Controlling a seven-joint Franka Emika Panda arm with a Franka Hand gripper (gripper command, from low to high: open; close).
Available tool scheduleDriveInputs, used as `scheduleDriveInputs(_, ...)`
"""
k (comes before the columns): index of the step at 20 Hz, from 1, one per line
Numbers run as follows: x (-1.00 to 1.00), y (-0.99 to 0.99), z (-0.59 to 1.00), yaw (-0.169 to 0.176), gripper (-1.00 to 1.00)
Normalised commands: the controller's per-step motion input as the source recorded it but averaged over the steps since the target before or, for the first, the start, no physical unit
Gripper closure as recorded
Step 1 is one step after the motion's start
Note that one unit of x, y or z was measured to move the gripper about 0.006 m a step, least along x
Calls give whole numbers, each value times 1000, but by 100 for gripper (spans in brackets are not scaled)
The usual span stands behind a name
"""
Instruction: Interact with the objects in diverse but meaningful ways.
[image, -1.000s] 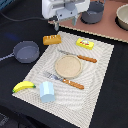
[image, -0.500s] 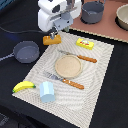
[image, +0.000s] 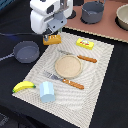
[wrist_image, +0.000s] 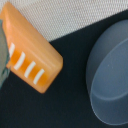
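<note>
The orange-brown bread loaf (image: 52, 39) lies at the far corner of the striped placemat (image: 95, 82). My white gripper (image: 50, 34) hangs right above the loaf, and a dark finger shows below the hand. In the wrist view the loaf (wrist_image: 31, 61) fills one side with the dark grey pan (wrist_image: 107, 75) beside it; a blurred grey shape at the frame edge hides part of the loaf. In the exterior view the pan (image: 26, 51) sits on the dark table, left of the mat. The yellow banana (image: 22, 86), light blue cup (image: 46, 91) and yellow packet (image: 85, 44) rest on the mat.
A tan plate (image: 67, 66) lies mid-mat between a knife (image: 82, 58) and a fork (image: 64, 80). A grey pot (image: 92, 11) and a pale bowl (image: 123, 17) stand on the brown surface at the back.
My gripper has travelled toward the exterior view's left and come over the bread loaf. The loaf and the other items have stayed where they were.
</note>
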Motion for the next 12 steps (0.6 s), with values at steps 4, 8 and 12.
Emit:
scheduleDriveInputs(4,-1000,-10,-114,52,-100)
scheduleDriveInputs(8,-904,-75,-234,66,-100)
scheduleDriveInputs(12,-676,-253,-339,58,-100)
